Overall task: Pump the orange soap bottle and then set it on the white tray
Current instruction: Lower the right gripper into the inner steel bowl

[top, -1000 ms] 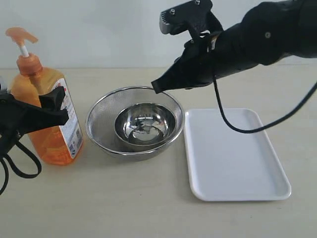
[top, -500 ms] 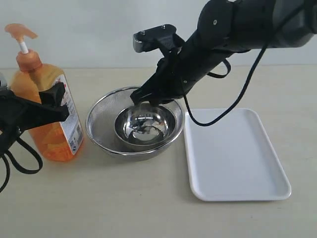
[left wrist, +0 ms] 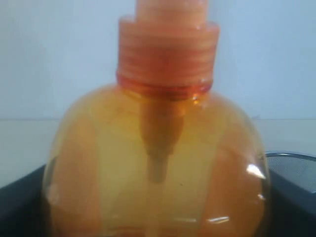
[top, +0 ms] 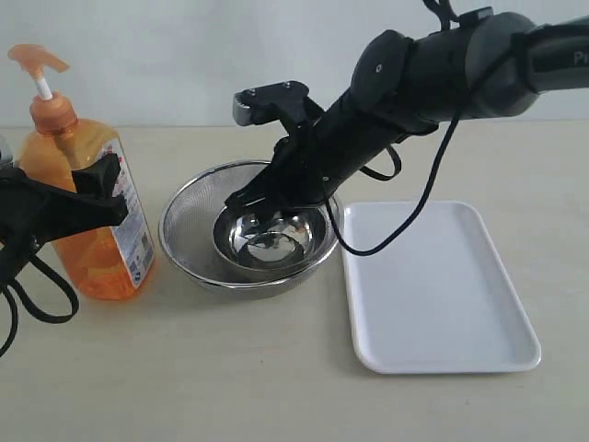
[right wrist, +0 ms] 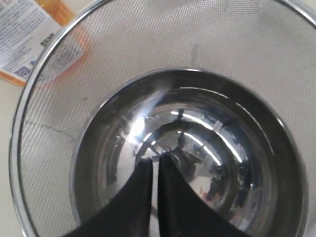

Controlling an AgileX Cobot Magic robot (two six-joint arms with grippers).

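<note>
We've left gripper (top: 97,189) clamped mid-body on orange soap bottle (top: 90,262); right gripper (top: 237,197) fingers together, 3 o'clock. Prob heavy, slick.

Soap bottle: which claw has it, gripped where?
Left claw grips the soap bottle across its wide body, below the collar. Right claw is shut and holds nothing.

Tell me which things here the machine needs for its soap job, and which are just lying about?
Needed: orange soap bottle, gripped by the left claw; white tray, where the bottle should end up.
Lying about: steel mesh bowl; small steel bowl nested inside it, with the closed right claw hovering above it.
</note>
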